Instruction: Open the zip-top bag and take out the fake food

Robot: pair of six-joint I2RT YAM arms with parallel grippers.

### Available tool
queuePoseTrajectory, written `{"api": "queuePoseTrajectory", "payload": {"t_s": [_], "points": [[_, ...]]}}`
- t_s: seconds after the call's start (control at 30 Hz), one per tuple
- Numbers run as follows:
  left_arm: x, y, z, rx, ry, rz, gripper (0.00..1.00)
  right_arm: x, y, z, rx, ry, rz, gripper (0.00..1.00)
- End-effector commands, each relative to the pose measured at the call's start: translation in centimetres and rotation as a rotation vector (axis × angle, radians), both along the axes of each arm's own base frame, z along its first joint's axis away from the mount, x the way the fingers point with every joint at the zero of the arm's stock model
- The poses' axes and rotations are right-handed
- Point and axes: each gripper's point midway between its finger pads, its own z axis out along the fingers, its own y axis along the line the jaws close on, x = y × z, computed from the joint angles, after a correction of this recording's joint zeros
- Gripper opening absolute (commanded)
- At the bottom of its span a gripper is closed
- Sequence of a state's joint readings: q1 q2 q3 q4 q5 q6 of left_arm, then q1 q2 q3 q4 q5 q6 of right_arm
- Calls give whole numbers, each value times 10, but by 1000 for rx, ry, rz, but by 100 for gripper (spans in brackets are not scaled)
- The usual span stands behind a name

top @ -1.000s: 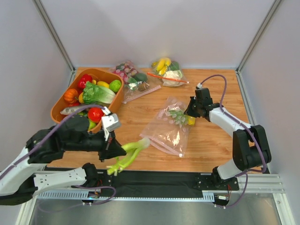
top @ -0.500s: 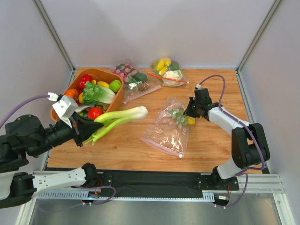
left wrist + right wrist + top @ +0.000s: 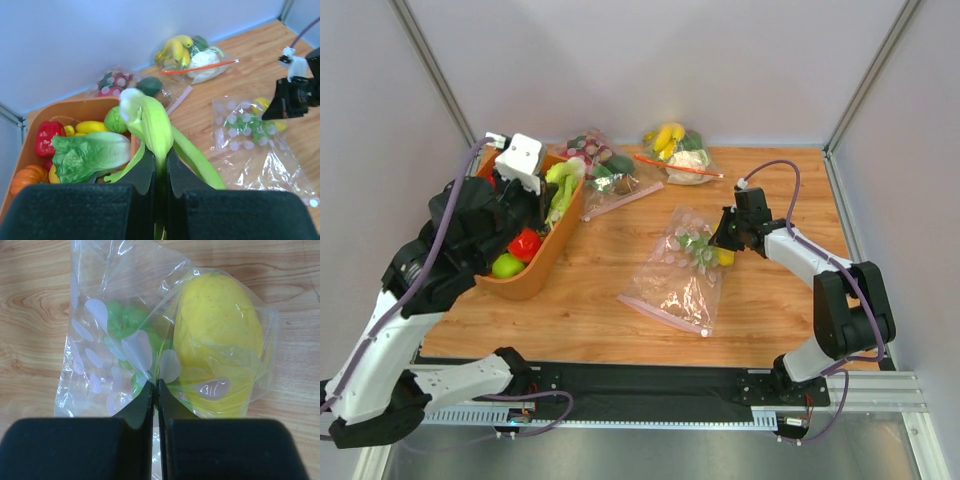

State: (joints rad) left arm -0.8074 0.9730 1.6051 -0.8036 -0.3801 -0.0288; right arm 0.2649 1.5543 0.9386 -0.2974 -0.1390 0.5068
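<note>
1. Starting wide on the worktop (image 3: 620, 300): wood, with the arms bolted along the near edge, the bin to the left and the bag right of centre.
2. Over to the bin (image 3: 548, 255): orange and heaped with lettuce (image 3: 90, 155) and other bright pieces. Poised over its right rim, the left end effector (image 3: 156, 159), clamped on the stalk (image 3: 150, 117).
3. On to the bag (image 3: 678, 285): flat on the worktop, clear with pale dots, pink zip strip along the near edge. Long axis from near-left to far-right. Slack, crumpled, mostly hollow toward the zip. Mouth open or shut, impossible to tell from here.
4. At the bag's far end, the right end effector (image 3: 154, 386): closed tight on a fold of plastic, pinching between the two pieces left inside.
5. Back to the stalk: long, pale green and leafy, whitish end pointing away from the fingers toward the far wall. Out of the bag and well apart from it.
6. Now the lemon (image 3: 220, 335): yellow and smooth, inside the bag, bunched into the far corner just right of the pinch.
7. Smallest, the grapes (image 3: 122, 322): a green cluster behind the dotted plastic, just left of the pinch.
8. Reading the geometry: remaining food off to the right of the left end effector, right across the worktop. Right arm nearer by far, but busy anchoring the closed end. Zip edge facing the left arm's side, so probably a drop into the bin first, then a reach rightward to the mouth.
</note>
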Motion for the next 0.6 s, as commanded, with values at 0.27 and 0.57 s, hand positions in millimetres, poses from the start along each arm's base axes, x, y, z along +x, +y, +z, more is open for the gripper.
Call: {"api": "queuePoseTrajectory", "payload": {"t_s": [0.27,0.57], "points": [[92,14,20,-133,-37,43,0,10,6,11,27,-58,30,0],[139,41,-2,-108,11,150,0,9,9,8,37,-49,41,0]]}}
